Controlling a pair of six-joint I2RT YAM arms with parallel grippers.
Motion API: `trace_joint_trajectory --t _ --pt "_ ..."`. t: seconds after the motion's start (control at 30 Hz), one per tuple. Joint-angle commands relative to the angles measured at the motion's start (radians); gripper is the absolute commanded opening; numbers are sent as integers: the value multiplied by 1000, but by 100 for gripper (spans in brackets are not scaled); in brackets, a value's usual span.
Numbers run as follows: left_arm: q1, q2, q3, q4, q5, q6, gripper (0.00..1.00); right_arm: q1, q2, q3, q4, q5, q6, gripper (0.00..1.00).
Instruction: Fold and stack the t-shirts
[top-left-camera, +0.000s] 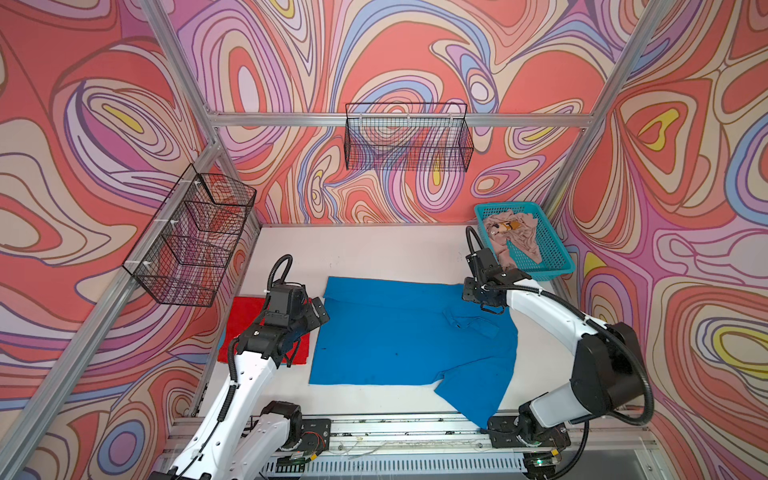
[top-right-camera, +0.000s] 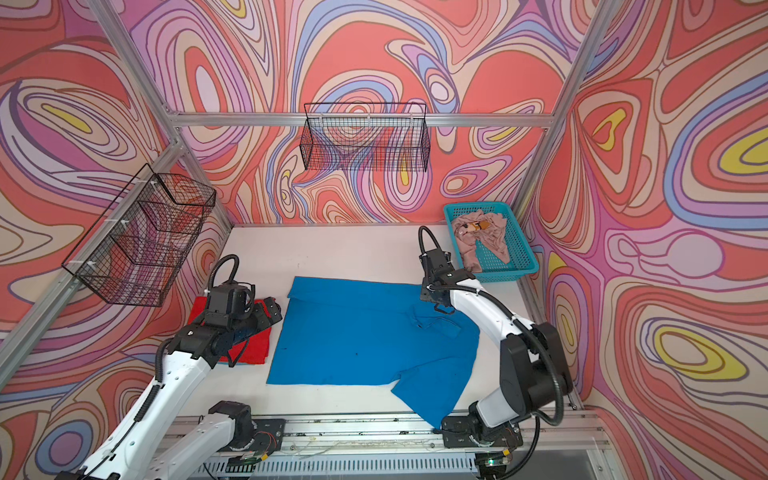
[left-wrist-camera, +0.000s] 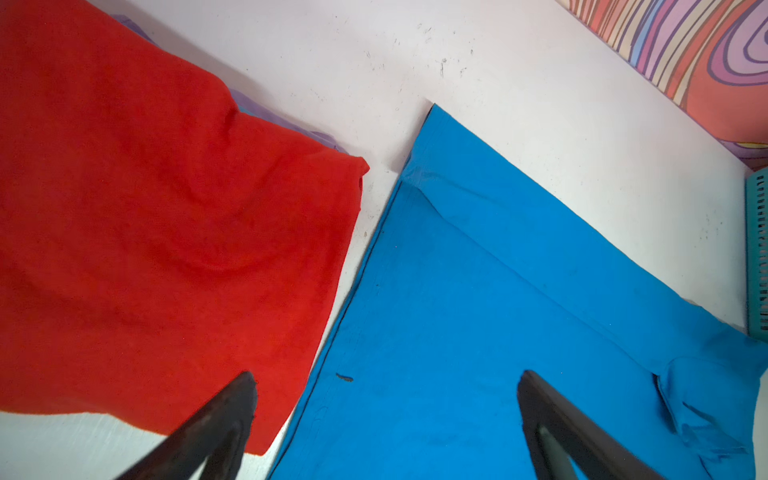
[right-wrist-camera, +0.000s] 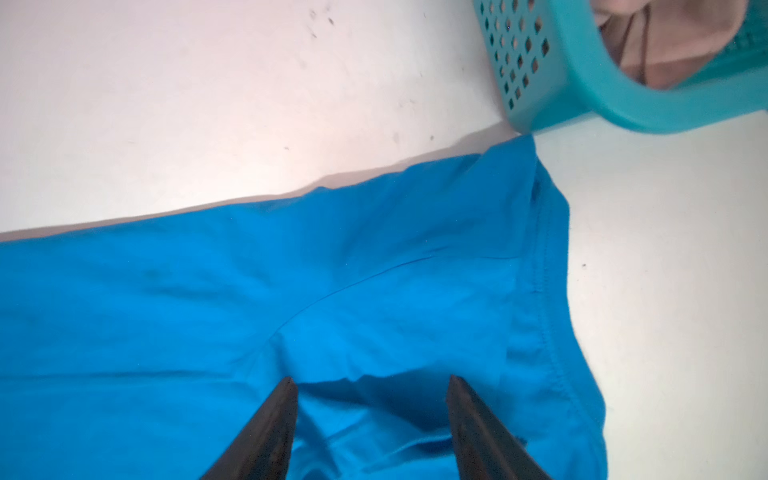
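A bright blue t-shirt (top-left-camera: 407, 332) (top-right-camera: 365, 332) lies spread flat on the white table, with one sleeve reaching the front edge. To its left sits a folded red t-shirt (top-left-camera: 243, 311) (top-right-camera: 253, 345) (left-wrist-camera: 145, 228). The beige-pink printed t-shirt (top-left-camera: 519, 237) (top-right-camera: 482, 237) lies crumpled in the turquoise basket. My left gripper (top-left-camera: 320, 311) (left-wrist-camera: 386, 378) hovers open over the gap between the red and blue (left-wrist-camera: 498, 332) shirts. Over the blue shirt's (right-wrist-camera: 291, 291) far right corner hangs my right gripper (top-left-camera: 471, 293) (right-wrist-camera: 370, 382), jaws apart, with rumpled cloth beneath them.
The turquoise basket (top-left-camera: 540, 272) (right-wrist-camera: 623, 104) stands at the back right corner, close to the blue shirt. Black wire baskets hang on the back wall (top-left-camera: 407, 137) and the left wall (top-left-camera: 195, 237). A purple cloth edge (left-wrist-camera: 266, 112) peeks from under the red shirt.
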Motion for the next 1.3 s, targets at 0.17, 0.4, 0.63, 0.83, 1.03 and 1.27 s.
trace_joint_trajectory --t 0.17,0.4,0.63,0.83,1.03,1.27 --pt "-10 -10 -9 -16 -9 6 100 -6 70 -38 31 -130 -89 58" --pt "-10 -10 -10 -9 -2 3 100 2 3 -175 41 -205 -61 55" --pt "-10 -15 -10 -13 -8 2 100 61 -136 -273 23 -249 9 55" --pt "-10 -8 -7 -14 -6 3 100 99 -212 -333 19 -293 74 55" --pt "-10 2 0 -12 -10 7 100 98 -265 -243 -39 -132 83 57" --pt "-1 69 33 -11 -11 -7 100 101 -87 -234 156 -276 74 36"
